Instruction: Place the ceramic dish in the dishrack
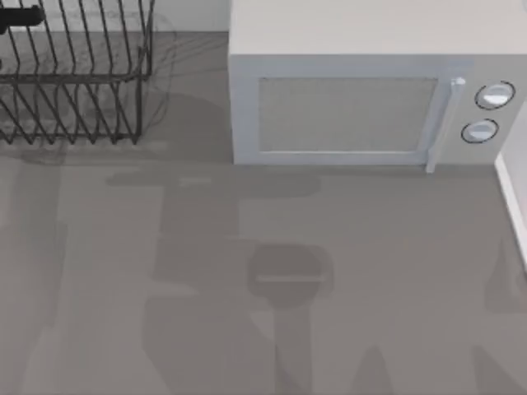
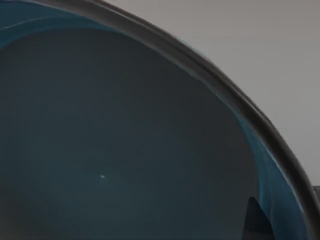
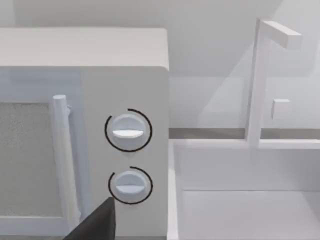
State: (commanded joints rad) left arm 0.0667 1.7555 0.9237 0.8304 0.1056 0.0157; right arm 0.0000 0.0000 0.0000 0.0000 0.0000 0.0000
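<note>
The ceramic dish [image 2: 125,150] sits very close in the left wrist view: a greyish inside, blue glaze and a dark rim curving across the picture. One dark fingertip [image 2: 257,222] of my left gripper lies against its inner wall, gripping it at the rim. The black wire dishrack [image 1: 74,82] stands at the table's far left corner. A dark part of my left arm [image 1: 20,16] shows above it at the picture's edge. My right gripper [image 3: 95,225] hangs in front of the microwave's knobs.
A white microwave [image 1: 362,90] with its door shut stands at the back, right of the rack, with two knobs [image 3: 127,130] on its right side. A white sink [image 3: 240,200] with a faucet [image 3: 257,75] lies to its right. A round shadow [image 1: 288,276] falls on mid-table.
</note>
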